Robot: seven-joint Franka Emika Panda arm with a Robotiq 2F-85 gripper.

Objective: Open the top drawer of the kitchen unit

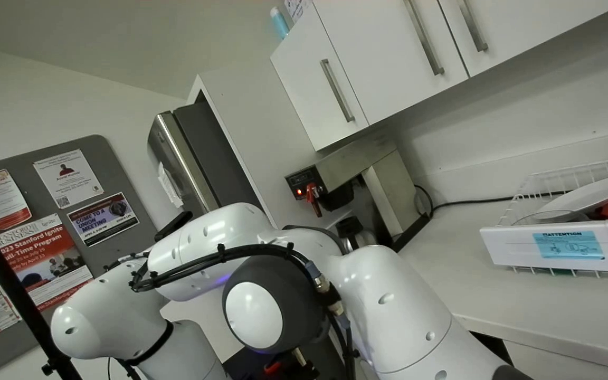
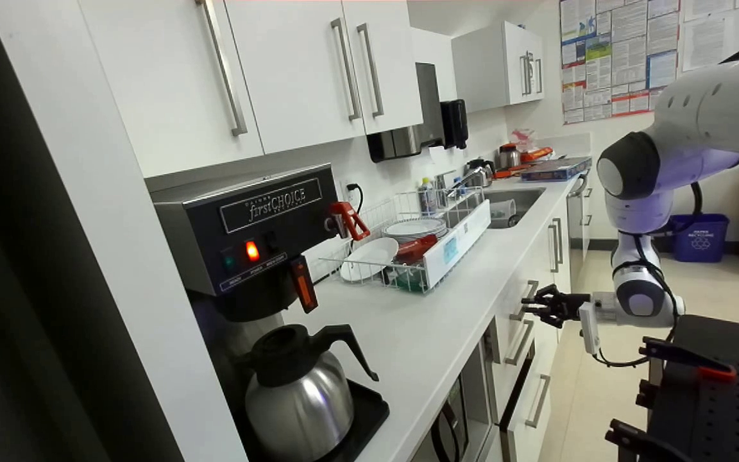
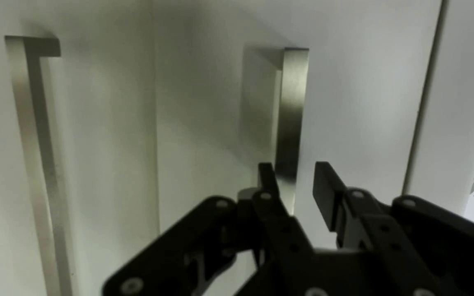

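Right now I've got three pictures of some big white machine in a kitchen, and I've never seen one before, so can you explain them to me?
The white machine is a robot arm, and its hand is the black gripper. Two pictures come from cameras standing outside the robot; the close-up comes from a camera on its wrist. The arm reaches toward a white kitchen unit. On the unit's pale worktop are, among other things, a coffee maker with a steel pot on its base, and a dish rack holding plates. In the close-up, the gripper's two fingers stand apart, with a steel bar handle showing between them. So nothing looks held, though I can't tell whether a finger touches the handle.
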